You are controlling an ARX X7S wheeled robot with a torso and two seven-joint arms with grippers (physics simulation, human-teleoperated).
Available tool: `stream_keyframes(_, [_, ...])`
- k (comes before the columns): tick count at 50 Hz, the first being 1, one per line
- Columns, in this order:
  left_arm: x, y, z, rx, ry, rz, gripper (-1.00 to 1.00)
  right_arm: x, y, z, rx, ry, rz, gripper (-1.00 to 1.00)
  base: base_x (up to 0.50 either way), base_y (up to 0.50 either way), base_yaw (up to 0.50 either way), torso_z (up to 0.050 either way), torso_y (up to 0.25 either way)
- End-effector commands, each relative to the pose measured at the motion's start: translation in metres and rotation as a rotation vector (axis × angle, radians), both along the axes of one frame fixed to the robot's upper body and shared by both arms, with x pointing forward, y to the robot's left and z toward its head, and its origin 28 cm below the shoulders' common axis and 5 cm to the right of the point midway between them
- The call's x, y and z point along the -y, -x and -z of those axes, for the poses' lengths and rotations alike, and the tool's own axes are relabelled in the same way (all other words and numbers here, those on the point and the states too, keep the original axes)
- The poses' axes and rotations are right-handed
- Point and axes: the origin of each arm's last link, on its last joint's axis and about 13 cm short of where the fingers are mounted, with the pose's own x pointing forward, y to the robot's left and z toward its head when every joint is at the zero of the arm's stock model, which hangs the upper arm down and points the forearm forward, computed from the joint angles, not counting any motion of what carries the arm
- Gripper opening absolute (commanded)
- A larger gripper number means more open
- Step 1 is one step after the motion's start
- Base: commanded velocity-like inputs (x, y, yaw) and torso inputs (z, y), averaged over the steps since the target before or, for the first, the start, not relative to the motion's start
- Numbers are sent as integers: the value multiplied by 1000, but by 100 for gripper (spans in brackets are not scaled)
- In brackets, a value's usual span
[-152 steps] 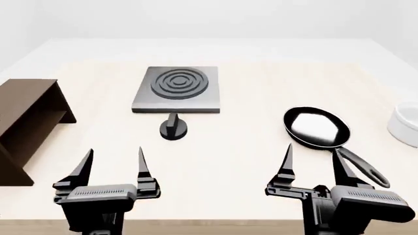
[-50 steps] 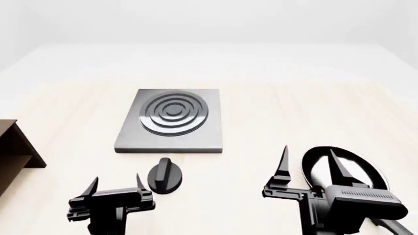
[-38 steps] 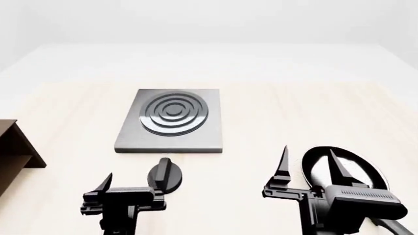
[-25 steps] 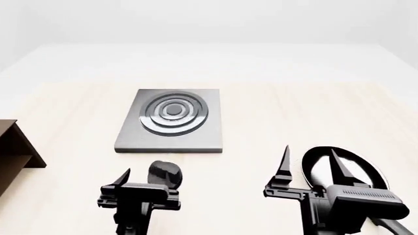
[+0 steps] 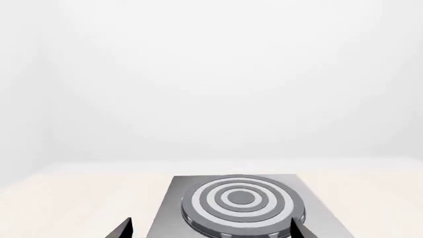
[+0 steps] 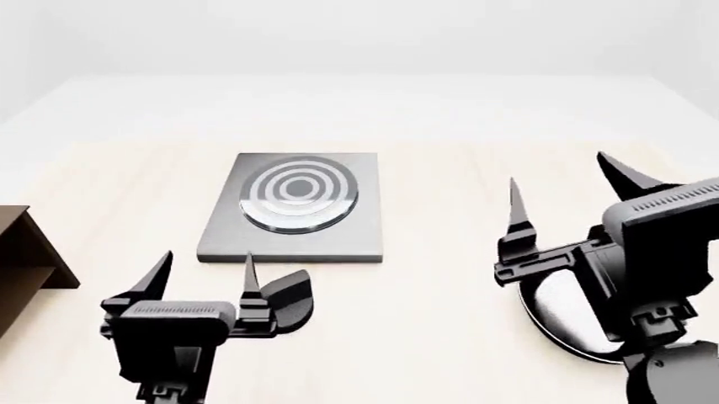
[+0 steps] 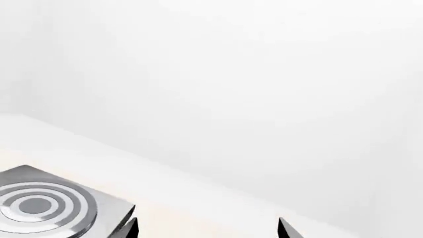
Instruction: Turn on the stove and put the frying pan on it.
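**Both grippers hovering near the stove and pan**

We are looking over a pale tabletop [image 6: 450, 210] that is carrying everything. At its left edge a brown wooden shelf [image 6: 25, 252] is peeking in. The stove [image 6: 295, 206] is sitting at the centre, toward the far side, its ringed burner facing up. The frying pan [image 6: 561, 316] is lying near and to the right, largely hidden behind the right gripper [image 6: 560, 189], whose fingers are spread wide and holding nothing. The left gripper [image 6: 202, 268] is hanging near left with fingers also spread and empty, and the black knob [image 6: 286, 295] is sitting just beside it, on the stove's near side.
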Motion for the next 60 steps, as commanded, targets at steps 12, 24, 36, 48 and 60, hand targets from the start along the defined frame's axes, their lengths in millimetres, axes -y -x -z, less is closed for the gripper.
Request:
stream_keyframes(12, [-6, 10, -11, 53, -2, -8, 100, 49, 13, -54, -550, 578, 51, 100, 0, 0, 0, 0, 0])
stream_keyframes(24, [-6, 11, -7, 47, -7, -8, 100, 64, 13, -36, -829, 686, 74, 100, 0, 0, 0, 0, 0])
stream_keyframes(36, [-7, 11, -8, 50, -7, -16, 100, 73, 17, -22, -920, 739, 105, 100, 0, 0, 0, 0, 0])
stream_keyframes(48, [-8, 10, -9, 53, -8, -20, 100, 86, 15, -16, -976, 749, 162, 100, 0, 0, 0, 0, 0])
stream_keyframes(60, [-8, 10, -10, 55, -15, -17, 100, 93, 19, -9, -1039, 767, 190, 100, 0, 0, 0, 0, 0])
